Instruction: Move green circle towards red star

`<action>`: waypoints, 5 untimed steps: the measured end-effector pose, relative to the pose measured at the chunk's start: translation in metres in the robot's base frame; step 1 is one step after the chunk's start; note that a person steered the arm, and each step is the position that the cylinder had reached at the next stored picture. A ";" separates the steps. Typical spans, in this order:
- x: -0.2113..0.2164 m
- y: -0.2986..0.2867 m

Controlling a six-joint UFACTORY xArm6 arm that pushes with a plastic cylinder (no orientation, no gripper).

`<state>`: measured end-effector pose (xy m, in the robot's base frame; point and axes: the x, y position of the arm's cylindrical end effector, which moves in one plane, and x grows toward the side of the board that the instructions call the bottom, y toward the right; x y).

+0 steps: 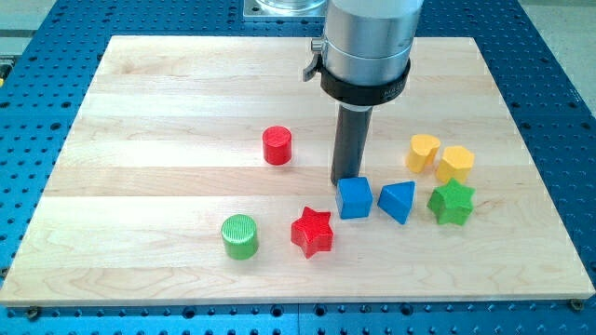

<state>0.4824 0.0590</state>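
Note:
The green circle (240,235) sits near the view's bottom, left of centre. The red star (312,232) lies just to its right, a small gap between them. My tip (346,180) is at the end of the dark rod near the middle of the board, right behind the blue cube (354,197). The tip stands up and to the right of the red star and well to the right of the green circle, touching neither.
A red cylinder (277,146) stands left of the rod. A blue triangular block (399,200), a green star (452,203), a yellow heart (424,152) and a yellow hexagon (455,164) cluster at the right. The wooden board (140,102) rests on a blue perforated table.

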 end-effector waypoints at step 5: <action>0.002 -0.120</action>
<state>0.4845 -0.0613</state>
